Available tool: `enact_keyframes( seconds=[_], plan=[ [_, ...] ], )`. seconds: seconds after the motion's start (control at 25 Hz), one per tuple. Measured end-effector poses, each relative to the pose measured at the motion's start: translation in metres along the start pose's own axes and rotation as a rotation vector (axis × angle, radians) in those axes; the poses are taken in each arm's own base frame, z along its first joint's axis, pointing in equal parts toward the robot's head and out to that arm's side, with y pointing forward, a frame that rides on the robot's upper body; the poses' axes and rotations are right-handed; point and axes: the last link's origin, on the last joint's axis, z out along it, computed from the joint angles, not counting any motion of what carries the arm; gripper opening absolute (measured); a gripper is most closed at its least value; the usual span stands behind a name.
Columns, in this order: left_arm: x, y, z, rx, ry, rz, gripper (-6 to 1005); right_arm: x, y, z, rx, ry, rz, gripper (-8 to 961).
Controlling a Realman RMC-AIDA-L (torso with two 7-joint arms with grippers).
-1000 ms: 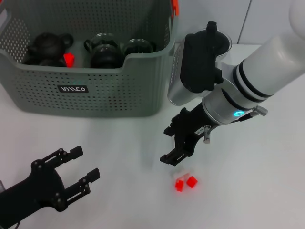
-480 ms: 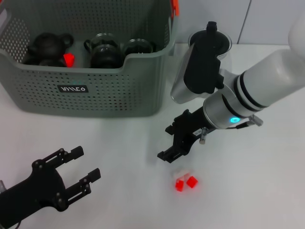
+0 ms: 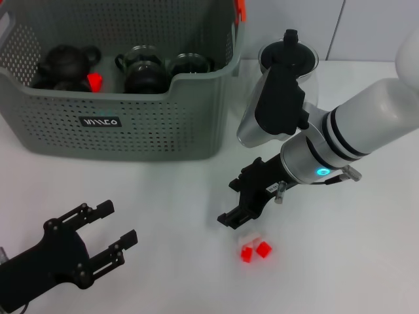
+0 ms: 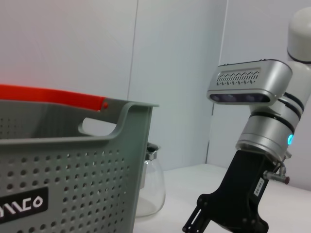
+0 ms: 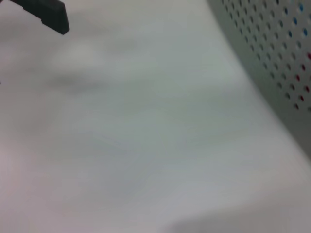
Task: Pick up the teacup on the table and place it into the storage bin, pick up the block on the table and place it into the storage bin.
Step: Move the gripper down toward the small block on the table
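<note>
head view: right pincer [image 3: 238, 220] open, empty, just behind red block [image 3: 255, 249]; left pincer [image 3: 111, 230] open, idle.

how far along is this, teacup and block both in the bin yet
Partly. The storage bin already holds dark teapots and glass cups, so the teacup step looks done, and one red block lies inside. In hand: the right claw hovers just behind the red and white blocks on the table, gripping nothing. Left to do: grasp a block and drop it in. The left claw sits open, near the table's front edge.
</note>
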Motion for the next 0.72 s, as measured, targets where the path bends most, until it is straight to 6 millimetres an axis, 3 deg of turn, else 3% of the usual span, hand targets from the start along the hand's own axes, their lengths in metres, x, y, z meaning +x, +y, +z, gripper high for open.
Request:
enact_keyframes(
  seconds=[0.72],
  plan=[
    [-0.002,-0.001,-0.001,0.012,-0.009,-0.004,674,0.01,-0.004,-0.019,-0.008,0.036,0.034,816]
  ],
)
